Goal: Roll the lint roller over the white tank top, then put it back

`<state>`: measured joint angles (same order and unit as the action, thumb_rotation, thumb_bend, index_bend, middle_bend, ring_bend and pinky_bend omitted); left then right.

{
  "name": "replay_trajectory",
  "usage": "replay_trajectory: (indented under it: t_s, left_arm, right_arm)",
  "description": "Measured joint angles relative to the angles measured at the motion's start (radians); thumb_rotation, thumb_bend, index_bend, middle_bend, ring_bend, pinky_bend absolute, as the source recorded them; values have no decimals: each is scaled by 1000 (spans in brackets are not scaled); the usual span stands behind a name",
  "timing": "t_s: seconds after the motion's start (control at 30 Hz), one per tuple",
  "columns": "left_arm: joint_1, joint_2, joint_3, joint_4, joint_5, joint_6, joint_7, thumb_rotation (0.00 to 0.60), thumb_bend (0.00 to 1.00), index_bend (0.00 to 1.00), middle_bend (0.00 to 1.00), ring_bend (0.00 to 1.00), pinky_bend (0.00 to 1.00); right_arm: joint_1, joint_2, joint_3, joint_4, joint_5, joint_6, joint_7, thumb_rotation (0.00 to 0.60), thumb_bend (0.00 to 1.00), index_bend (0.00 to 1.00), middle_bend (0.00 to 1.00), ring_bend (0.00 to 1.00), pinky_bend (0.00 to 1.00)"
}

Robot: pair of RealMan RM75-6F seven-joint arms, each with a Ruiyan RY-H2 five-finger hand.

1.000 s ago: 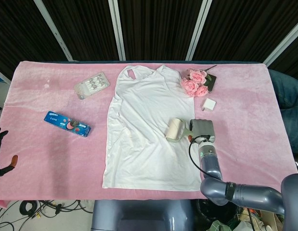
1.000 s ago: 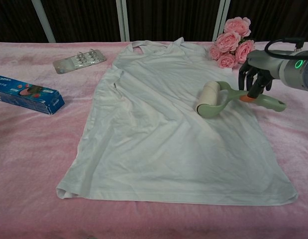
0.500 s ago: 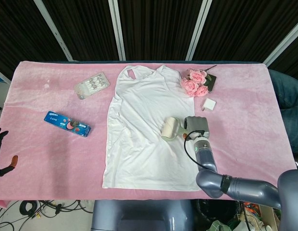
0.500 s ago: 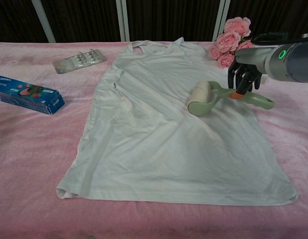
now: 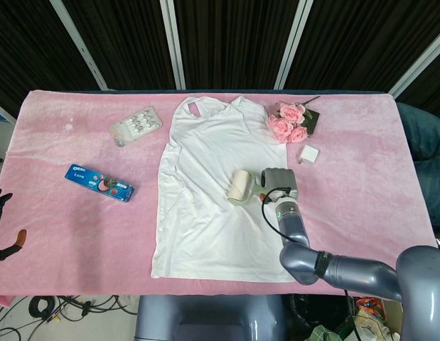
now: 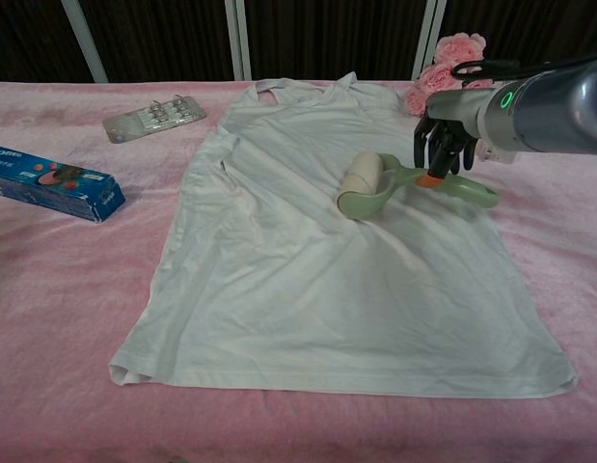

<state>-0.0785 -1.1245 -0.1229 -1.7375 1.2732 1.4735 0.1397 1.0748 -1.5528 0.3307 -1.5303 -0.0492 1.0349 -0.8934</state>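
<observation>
Only legible writing: "OREO" on blue box (image 5: 99,182); right hand (image 6: 443,145) fingers curled, gripping lint roller (image 6: 375,185) handle.

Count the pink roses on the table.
3 show in the head view: two roses and one rose bunched right of the tank top; more may be hidden.

Table: your table (image 5: 56,227) is draped in pink cloth, edge to edge.
Middle: the white tank top (image 5: 205,213) lies flat — neckline at the far side.
Left: the pack of clear hooks and the blue cookie box (image 5: 99,182) sit well apart.
Right: pink roses (image 5: 287,122) touch the top's shoulder — a small white charger (image 5: 308,154) lies just beside them.
</observation>
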Motion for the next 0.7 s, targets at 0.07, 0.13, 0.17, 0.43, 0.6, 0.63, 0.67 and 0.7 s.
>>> replay_trajectory:
  t_s: [0.07,0.13,0.17,0.43,0.6,0.63,0.67,0.7]
  left_arm:
    - [0,0,0,0,-1,-1,-1,600,355,124,40,47,231]
    - [-1,0,0,0,-1,-3,-2,600,355,124,40,46,231]
    - [0,1,1,0,-1,-4,-3,600,355,124,40,47,231]
    - [0,3,1,-1,-1,-6,-9,600,355,124,39,47,231]
    - [-1,4,1,-3,-1,-7,-11,600,355,124,39,47,231]
    - [-1,4,0,-3,-1,-7,-11,600,355,124,39,47,231]
    - [-1,4,0,-4,-2,-7,-11,600,355,124,39,47,231]
    - [-1,4,0,-4,-2,-7,-11,600,355,124,39,47,231]
  right_arm:
    - [10,-14,0,16,4,-3,-4,600,624,752,584,542,432]
    - [19,-27,1,31,8,-6,-7,600,624,751,584,542,432]
    - [24,-33,2,39,10,-8,-8,600,625,752,584,542,432]
    - [74,-85,14,96,32,-21,-34,600,625,752,584,542,432]
    - [102,-114,24,134,49,-30,-50,600,624,752,584,541,432]
    - [108,-119,26,142,52,-33,-53,600,624,752,584,541,432]
    - [117,-127,30,153,57,-35,-58,600,624,751,584,541,432]
    - [123,-132,33,162,60,-37,-61,600,625,751,584,541,432]
